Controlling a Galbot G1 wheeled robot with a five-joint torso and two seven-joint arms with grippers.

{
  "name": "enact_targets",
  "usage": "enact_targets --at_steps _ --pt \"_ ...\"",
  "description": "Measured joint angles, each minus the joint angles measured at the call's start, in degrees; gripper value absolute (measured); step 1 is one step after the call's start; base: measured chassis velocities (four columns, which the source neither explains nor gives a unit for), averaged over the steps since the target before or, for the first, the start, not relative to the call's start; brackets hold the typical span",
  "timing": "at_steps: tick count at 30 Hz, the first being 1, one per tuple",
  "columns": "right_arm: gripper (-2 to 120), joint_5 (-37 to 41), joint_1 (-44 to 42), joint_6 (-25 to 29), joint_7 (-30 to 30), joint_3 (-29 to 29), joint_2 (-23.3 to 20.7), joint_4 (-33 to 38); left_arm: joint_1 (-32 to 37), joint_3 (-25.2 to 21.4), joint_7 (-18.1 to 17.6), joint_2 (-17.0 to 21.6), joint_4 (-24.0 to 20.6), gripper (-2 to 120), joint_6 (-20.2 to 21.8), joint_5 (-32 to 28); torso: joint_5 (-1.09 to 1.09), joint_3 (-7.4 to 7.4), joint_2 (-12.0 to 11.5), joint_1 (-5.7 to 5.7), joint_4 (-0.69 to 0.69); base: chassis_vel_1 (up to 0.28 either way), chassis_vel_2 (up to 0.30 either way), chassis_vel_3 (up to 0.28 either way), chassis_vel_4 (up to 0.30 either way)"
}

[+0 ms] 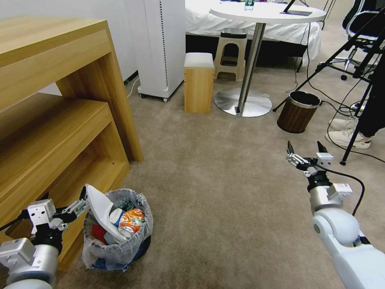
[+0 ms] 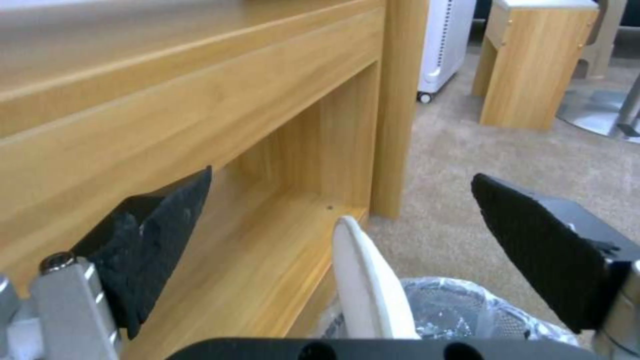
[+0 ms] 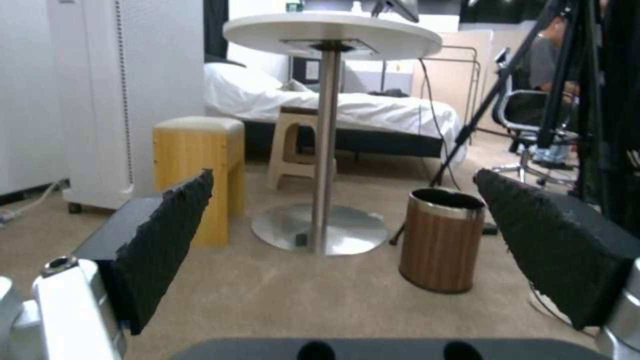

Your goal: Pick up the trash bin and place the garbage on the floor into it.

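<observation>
Left claw (image 1: 85,199), jaws spread, sits at the slipper (image 1: 100,208) standing out of the bin (image 1: 116,245); bin on the carpet (image 1: 224,192) beside the shelf's (image 1: 60,132) lower corner; filling looks nearly done, next settle the slipper deeper; right claw (image 1: 306,154) spread, arm raised idle.

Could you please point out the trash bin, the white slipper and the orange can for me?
trash bin (image 1: 105,252): head view, its crinkled bag wall.
white slipper (image 1: 99,206): head view, its sole.
orange can (image 1: 131,220): head view, its side.
</observation>
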Motion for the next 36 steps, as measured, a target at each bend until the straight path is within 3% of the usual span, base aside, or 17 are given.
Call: enact_targets --at_steps 16,25,31,36 --pt "100 -2.9 -3.36 4.61 -0.75 2.77 5.31 0.33 1.48 0.95 2.98 -0.77 0.53 100 -1.56 4.43 -0.01 0.0 0.0 0.0 0.01 0.0 0.0 0.0 0.0" --pt "100 -4.07 -2.3 4.06 -0.49 3.61 7.73 2.06 1.47 0.38 3.31 0.18 1.04 100 -1.69 5.09 -0.03 0.0 0.0 0.0 0.0 0.0 0.0 0.0 0.0" --pt "100 -7.37 -1.51 3.53 -0.05 1.42 13.47 2.09 2.05 1.13 3.67 0.14 0.63 100 -1.96 5.76 -0.02 0.0 0.0 0.0 0.01 0.0 0.0 0.0 0.0" --pt "100 -9.43 -1.79 2.36 0.13 1.22 14.43 2.3 2.47 1.12 3.7 0.8 0.08 100 -1.96 5.76 -0.01 0.0 0.0 0.0 0.01 0.0 0.0 0.0 0.0"
